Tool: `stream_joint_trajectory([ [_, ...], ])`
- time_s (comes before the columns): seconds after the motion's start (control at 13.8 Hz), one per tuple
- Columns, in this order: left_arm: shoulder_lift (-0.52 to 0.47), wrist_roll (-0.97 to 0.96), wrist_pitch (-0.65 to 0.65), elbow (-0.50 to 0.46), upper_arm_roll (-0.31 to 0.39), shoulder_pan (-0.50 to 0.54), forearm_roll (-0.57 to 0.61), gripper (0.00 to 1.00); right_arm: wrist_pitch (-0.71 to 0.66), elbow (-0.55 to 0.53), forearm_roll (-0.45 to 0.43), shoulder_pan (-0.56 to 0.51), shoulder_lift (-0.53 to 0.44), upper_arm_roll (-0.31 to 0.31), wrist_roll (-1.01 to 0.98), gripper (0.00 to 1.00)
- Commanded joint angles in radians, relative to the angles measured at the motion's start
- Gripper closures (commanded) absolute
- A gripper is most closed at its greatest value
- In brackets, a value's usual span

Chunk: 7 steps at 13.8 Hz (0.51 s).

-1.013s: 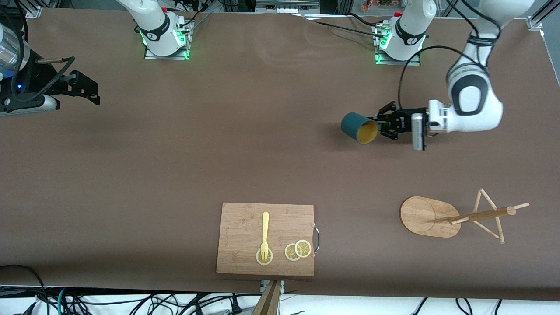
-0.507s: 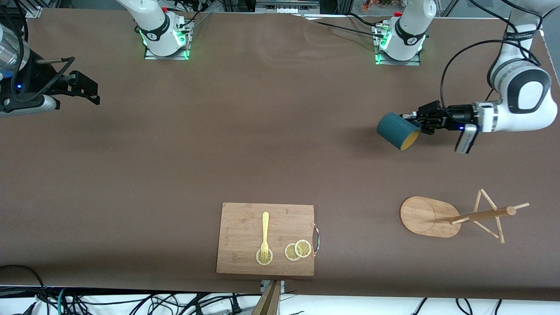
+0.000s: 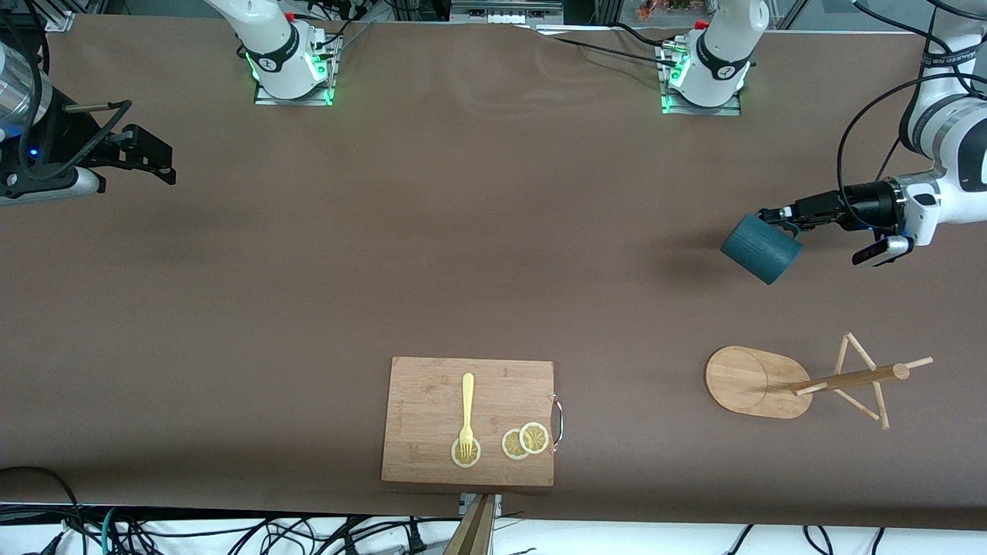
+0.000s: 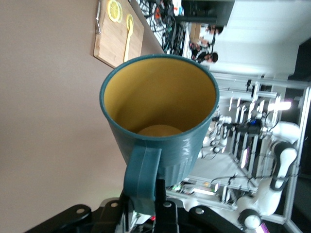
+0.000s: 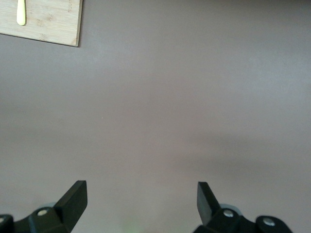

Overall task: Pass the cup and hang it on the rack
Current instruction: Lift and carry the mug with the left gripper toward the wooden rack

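Observation:
My left gripper [image 3: 780, 219] is shut on the handle of the dark teal cup [image 3: 759, 249] and holds it tilted in the air over bare table, near the left arm's end. In the left wrist view the cup [image 4: 160, 111] shows its yellowish inside, and its handle [image 4: 142, 177] is clamped in my left gripper [image 4: 146, 206]. The bamboo rack [image 3: 759, 382], with its oval base, post and thin pegs [image 3: 864, 376], stands nearer to the front camera than the spot under the cup. My right gripper [image 3: 150, 158] is open and empty, waiting at the right arm's end; its wrist view shows it [image 5: 141, 199] over bare table.
A wooden cutting board [image 3: 432, 385] lies at the table's front edge, mid-table, with a yellow fork [image 3: 466, 408] and lemon slices [image 3: 524, 441] on it. The board also shows in the left wrist view [image 4: 112, 39] and the right wrist view [image 5: 48, 24].
My left arm has carried the cup toward the left arm's end of the table, closer to the rack, and turned it so its mouth no longer faces the front camera. The right arm has not moved.

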Motion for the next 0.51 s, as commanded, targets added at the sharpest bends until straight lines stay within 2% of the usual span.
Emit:
stream_joint_trajectory([
  [0.0,0.064,-0.085,-0.040,0.051,0.001,0.040,-0.059,1.00,-0.022,0.025,-0.004,-0.009,0.007,0.007,0.006,0.00],
  [0.43,0.220,-0.112,-0.140,0.218,0.001,0.108,-0.130,1.00,-0.022,0.025,-0.004,-0.009,0.007,0.007,0.006,0.00],
])
